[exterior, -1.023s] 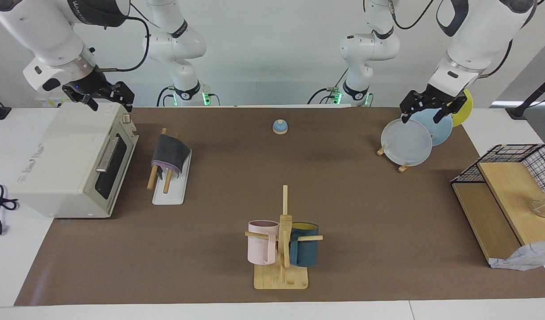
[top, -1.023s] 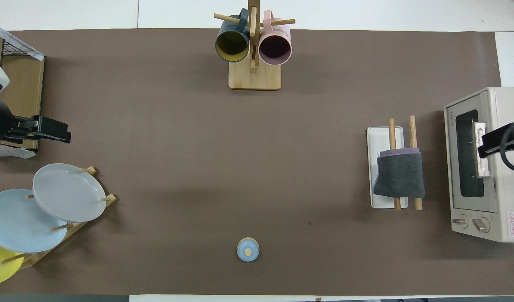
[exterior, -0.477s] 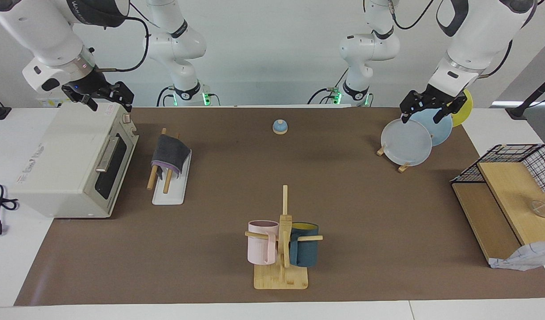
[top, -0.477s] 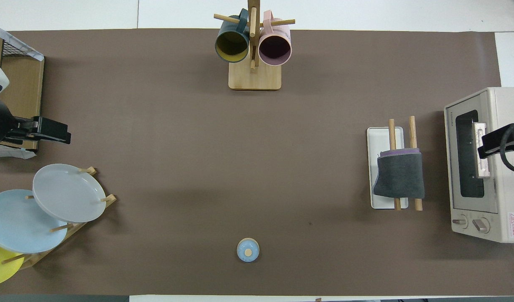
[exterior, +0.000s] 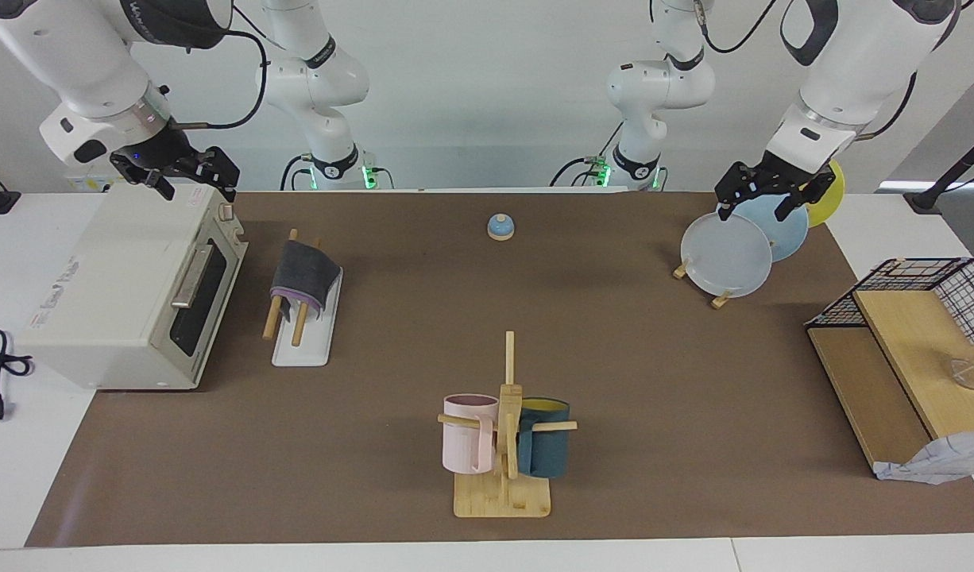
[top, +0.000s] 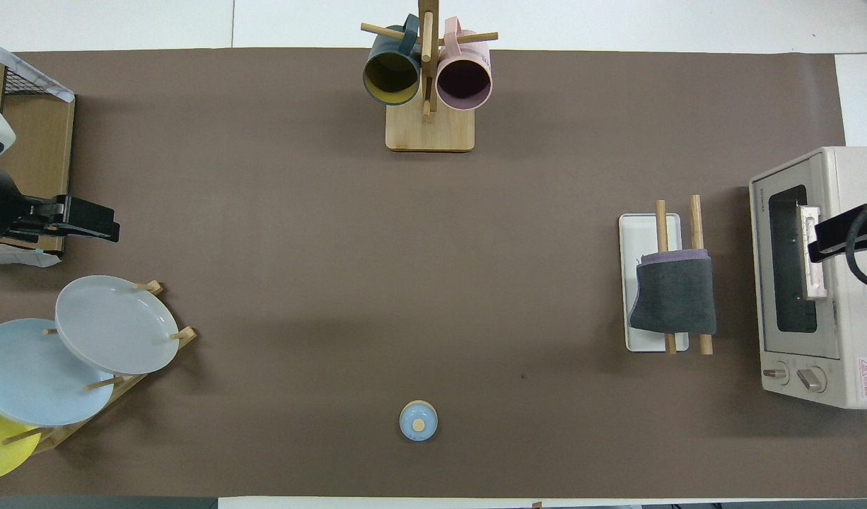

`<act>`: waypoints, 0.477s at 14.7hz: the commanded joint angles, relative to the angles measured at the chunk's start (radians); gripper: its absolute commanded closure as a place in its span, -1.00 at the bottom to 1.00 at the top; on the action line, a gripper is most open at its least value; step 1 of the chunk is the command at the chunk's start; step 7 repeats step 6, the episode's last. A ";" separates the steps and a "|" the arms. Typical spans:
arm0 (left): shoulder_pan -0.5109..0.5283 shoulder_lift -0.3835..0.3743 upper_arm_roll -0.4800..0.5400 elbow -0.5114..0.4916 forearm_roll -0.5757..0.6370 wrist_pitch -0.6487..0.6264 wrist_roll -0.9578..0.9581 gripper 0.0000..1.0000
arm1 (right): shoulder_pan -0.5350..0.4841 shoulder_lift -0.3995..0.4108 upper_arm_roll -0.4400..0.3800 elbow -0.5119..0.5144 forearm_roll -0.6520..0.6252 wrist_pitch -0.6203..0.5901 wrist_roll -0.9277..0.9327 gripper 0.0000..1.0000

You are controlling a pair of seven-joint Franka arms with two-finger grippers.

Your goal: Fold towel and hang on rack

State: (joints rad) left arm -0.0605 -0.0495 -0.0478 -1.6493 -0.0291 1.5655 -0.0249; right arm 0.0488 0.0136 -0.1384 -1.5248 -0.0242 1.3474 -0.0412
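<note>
Towel: the towel [exterior: 301,278] hangs folded over my rack [exterior: 303,338], grey face out, a purple edge showing, draped on both rods at the end nearer to me.
Rack: it sits on the brown mat [exterior: 630,357] toward my right arm's end, just beside the toaster oven [exterior: 129,290].
Right gripper: my right gripper [exterior: 191,176] hovers over the oven's top, fingers apart, holding nothing.
Left gripper: my left gripper [exterior: 761,199] hangs above the plate stand [exterior: 729,254], fingers spread, empty too.
</note>
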 commanded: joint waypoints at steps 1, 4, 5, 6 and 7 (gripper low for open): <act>0.002 -0.009 0.005 -0.001 -0.011 -0.002 0.011 -1.00 | -0.018 -0.003 0.019 -0.008 -0.002 0.018 0.012 -1.00; 0.002 -0.009 0.005 -0.001 -0.009 -0.001 0.011 -1.00 | -0.017 -0.003 0.019 -0.008 -0.002 0.018 0.012 -1.00; 0.002 -0.009 0.005 -0.001 -0.011 -0.001 0.011 -1.00 | -0.017 -0.003 0.019 -0.008 -0.002 0.018 0.012 -1.00; 0.002 -0.009 0.005 -0.001 -0.011 -0.001 0.011 -1.00 | -0.014 -0.003 0.017 -0.008 -0.002 0.018 0.014 -1.00; 0.002 -0.009 0.005 -0.001 -0.011 -0.001 0.011 -1.00 | -0.014 -0.003 0.017 -0.008 -0.002 0.018 0.014 -1.00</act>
